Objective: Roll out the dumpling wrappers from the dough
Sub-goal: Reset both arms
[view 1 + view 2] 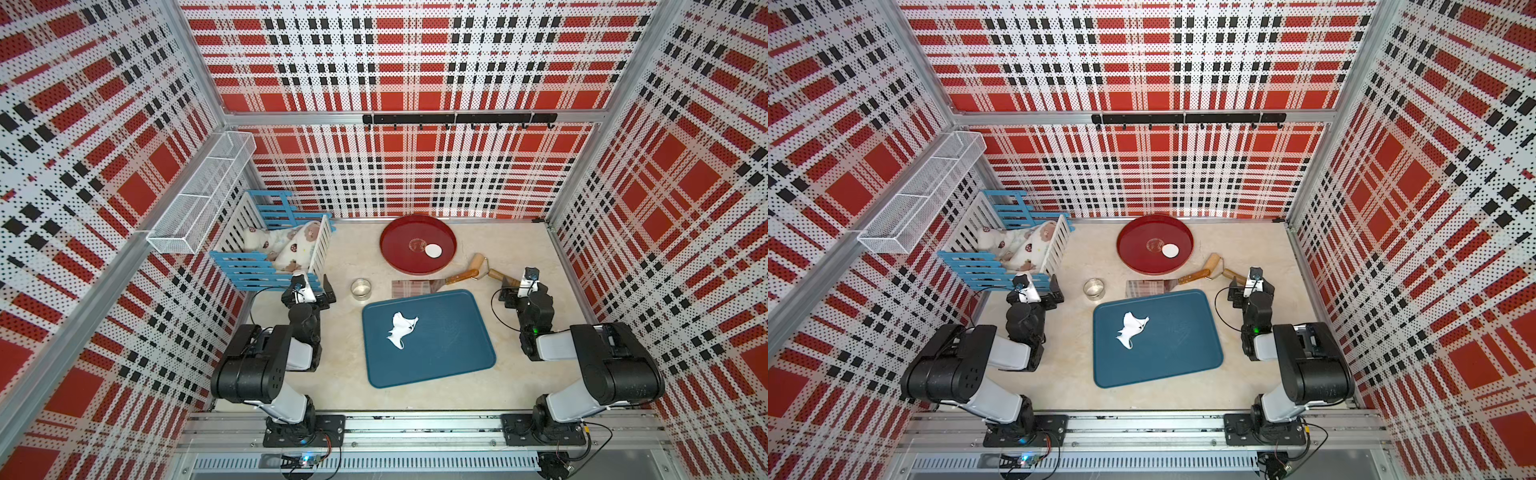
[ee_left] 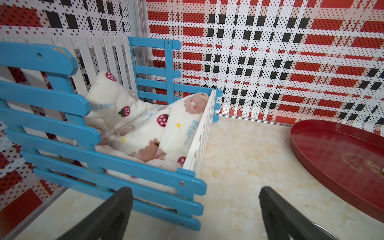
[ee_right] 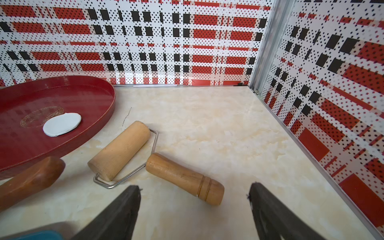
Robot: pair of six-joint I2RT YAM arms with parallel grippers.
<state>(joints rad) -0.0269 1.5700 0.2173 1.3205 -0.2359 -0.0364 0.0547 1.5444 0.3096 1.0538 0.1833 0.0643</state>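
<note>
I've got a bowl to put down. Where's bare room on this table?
Bare: the tabletop strip between blue tray and front rail; the far corner between red tray and right wall; the blue tray right of the dough. Crowded: between trays, with metal ring, scraper, roller.

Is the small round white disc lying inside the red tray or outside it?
Inside: the dumpling wrapper lies flat on the floor of the red tray, well within its raised rim.

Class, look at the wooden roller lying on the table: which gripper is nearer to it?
Right. The right gripper is open right by the handle end of the wooden roller; the left gripper is far off on the other side, beside the blue crib.
</note>
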